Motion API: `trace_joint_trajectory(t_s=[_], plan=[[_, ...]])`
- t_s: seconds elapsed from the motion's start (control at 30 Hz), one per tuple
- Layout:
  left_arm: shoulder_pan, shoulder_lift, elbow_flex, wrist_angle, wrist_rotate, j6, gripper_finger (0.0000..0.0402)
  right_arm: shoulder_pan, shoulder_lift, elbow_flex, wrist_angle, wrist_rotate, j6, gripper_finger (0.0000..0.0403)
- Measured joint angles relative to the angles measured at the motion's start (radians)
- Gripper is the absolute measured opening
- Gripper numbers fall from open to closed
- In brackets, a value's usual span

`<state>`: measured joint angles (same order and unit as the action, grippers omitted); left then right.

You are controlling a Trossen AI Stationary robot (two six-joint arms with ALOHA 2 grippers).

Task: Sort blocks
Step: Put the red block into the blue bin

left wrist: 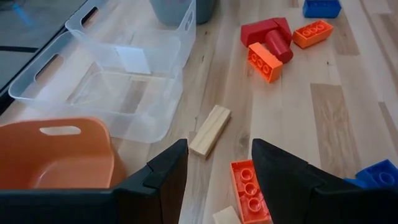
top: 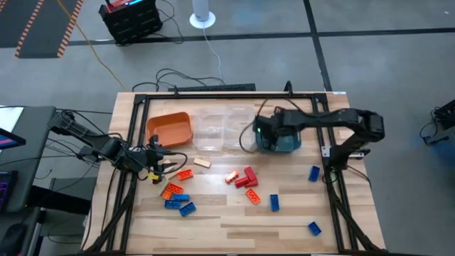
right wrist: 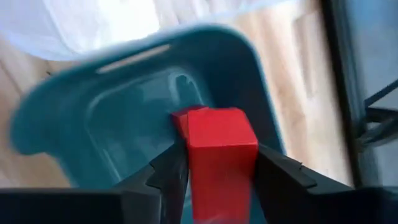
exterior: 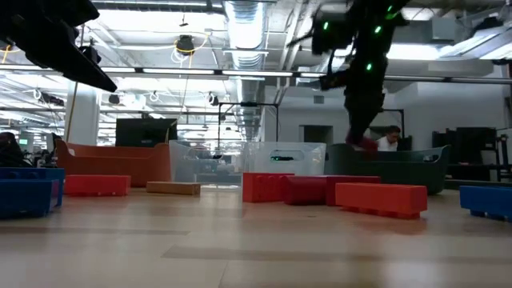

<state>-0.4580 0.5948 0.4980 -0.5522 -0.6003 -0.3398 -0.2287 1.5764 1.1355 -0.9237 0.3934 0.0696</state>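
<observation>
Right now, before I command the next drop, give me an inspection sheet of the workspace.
Surface: wooden table, dark frame around it.
Job's things: red bricks, orange bricks and blue bricks scattered mid-table; a tan brick near the trays; stray blue bricks to the right.
Trays: orange tray, two clear trays and teal tray in a row at the back.
Tools: right tool shut on a red brick above the teal tray; left tool open, above an orange brick.
Cables: loose leads at the back edge.
Clutter: nothing seen.
Surroundings: a person behind the table.
</observation>
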Motion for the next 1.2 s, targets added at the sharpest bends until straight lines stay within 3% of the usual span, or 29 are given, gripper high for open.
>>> trace_joint_trajectory(t_s=[0.3, 0.47, 0.57, 0.7, 0.83, 1.0, 1.2], plan=[[0.000, 0.000, 0.000, -0.036, 0.001, -0.025, 0.0173, -0.074, 0.131, 0.000, 0.008, -0.051, -0.099, 0.0196], [0.000, 0.000, 0.000, -0.035, 0.015, -0.027, 0.0173, -0.053, 0.096, 0.000, -0.011, -0.033, -0.097, 0.0211], [0.000, 0.000, 0.000, -0.034, 0.015, -0.026, 0.0173, -0.024, 0.025, 0.024, -0.083, 0.054, -0.059, 0.0218], [0.000, 0.000, 0.000, -0.033, 0.015, -0.044, 0.0173, 0.057, -0.085, 0.045, -0.103, 0.070, 0.051, 0.0225], [0.000, 0.000, 0.000, -0.034, 0.016, -0.071, 0.0173, 0.213, -0.137, 0.026, 0.035, -0.064, 0.209, 0.0232], [0.000, 0.000, 0.000, -0.032, 0.016, -0.097, 0.0173, 0.419, -0.058, 0.010, 0.174, -0.081, 0.411, 0.0240], [0.000, 0.000, 0.000, -0.010, 0.025, -0.121, 0.0173, 0.514, 0.086, 0.057, 0.202, -0.082, 0.630, 0.0241]])
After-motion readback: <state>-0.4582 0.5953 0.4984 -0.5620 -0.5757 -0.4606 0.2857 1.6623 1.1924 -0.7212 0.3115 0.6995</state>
